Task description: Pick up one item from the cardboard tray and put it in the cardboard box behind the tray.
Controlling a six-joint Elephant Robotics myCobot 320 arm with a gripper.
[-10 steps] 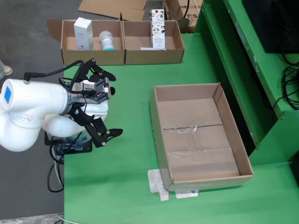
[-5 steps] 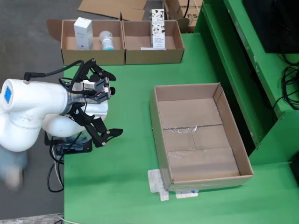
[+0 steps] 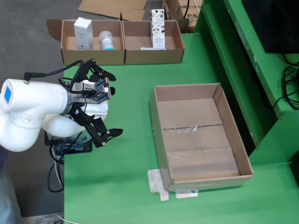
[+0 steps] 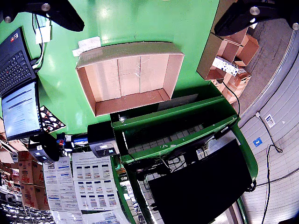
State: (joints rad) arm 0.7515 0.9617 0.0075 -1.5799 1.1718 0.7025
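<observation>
In the fixed view my gripper (image 3: 113, 105) hangs open and empty over the table's left edge, its black fingers (image 3: 112, 132) spread wide. A large empty cardboard box (image 3: 198, 135) lies to its right. Two shallow cardboard trays (image 3: 93, 57) stand at the far edge. The left one holds a white carton (image 3: 83, 33) and a small bottle with a teal base (image 3: 107, 41). The right one holds a tall printed carton (image 3: 158, 29). The wrist view looks down at the empty box (image 4: 126, 79) between my two fingertips (image 4: 56, 11), with a tray (image 4: 211, 56) at the right.
A raised green shelf frame (image 3: 243, 56) borders the table on the right. White labels (image 3: 161, 184) are stuck by the big box's near corner. A laptop (image 4: 18, 93) and printed sheets (image 4: 93, 179) lie beyond the box in the wrist view. Cables (image 3: 56, 172) hang off the left edge.
The arm and gripper have not moved. A blurred figure passes along the floor at the lower left edge of the fixed view.
</observation>
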